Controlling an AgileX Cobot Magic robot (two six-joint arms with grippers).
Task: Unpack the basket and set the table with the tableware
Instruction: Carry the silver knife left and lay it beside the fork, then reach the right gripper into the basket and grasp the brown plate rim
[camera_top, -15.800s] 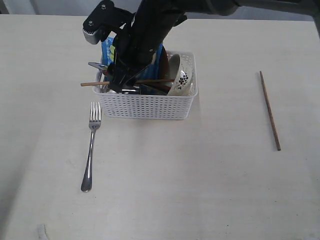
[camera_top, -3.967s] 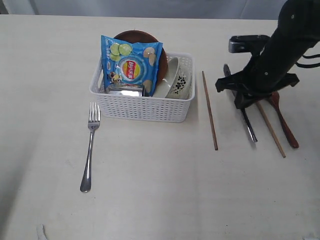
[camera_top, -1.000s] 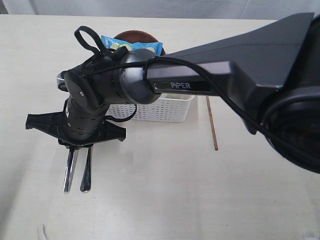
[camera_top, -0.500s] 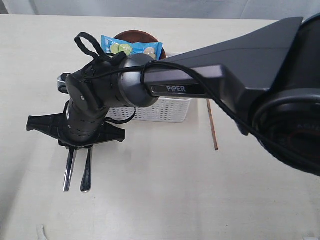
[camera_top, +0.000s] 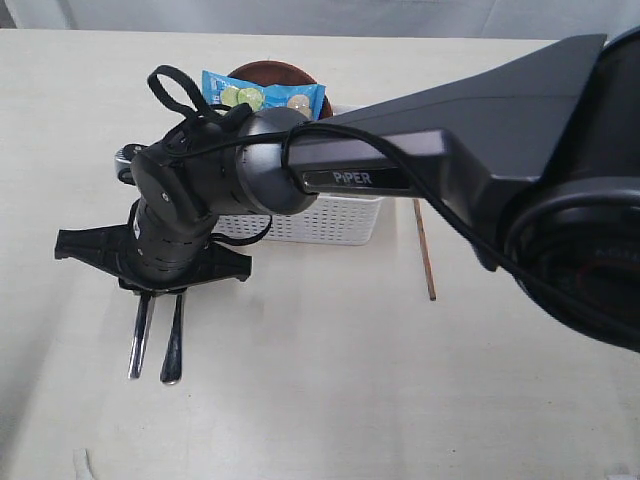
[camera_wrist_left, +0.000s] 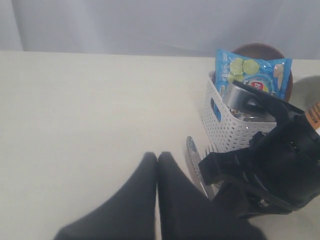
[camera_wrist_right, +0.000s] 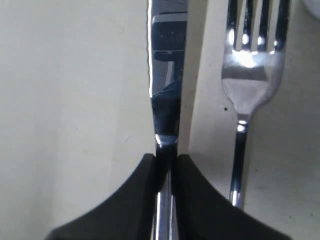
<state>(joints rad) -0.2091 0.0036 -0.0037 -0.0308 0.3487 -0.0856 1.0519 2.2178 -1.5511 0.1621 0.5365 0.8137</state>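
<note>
My right gripper (camera_wrist_right: 166, 161) is shut on the steel knife (camera_wrist_right: 167, 75), gripping where blade meets handle. The knife runs parallel to the steel fork (camera_wrist_right: 247, 65), close beside it and low over the table (camera_top: 320, 380). In the exterior view the right arm reaches across to the left, and its gripper (camera_top: 150, 285) covers the upper parts of the knife (camera_top: 138, 345) and the fork (camera_top: 172, 345). Behind it stands the white basket (camera_top: 345, 215) with the brown plate (camera_top: 270, 70). My left gripper (camera_wrist_left: 157, 156) is shut and holds nothing, hovering well away from the basket (camera_wrist_left: 225, 125).
A blue chip bag (camera_top: 262, 95) stands in the basket, with a shiny steel cup (camera_wrist_left: 237, 95) in front of it. One wooden chopstick (camera_top: 425, 250) lies on the table right of the basket. The right arm's bulk hides the right side of the table.
The right gripper has moved from the basket down to the table and is now shut on the knife beside the fork.
</note>
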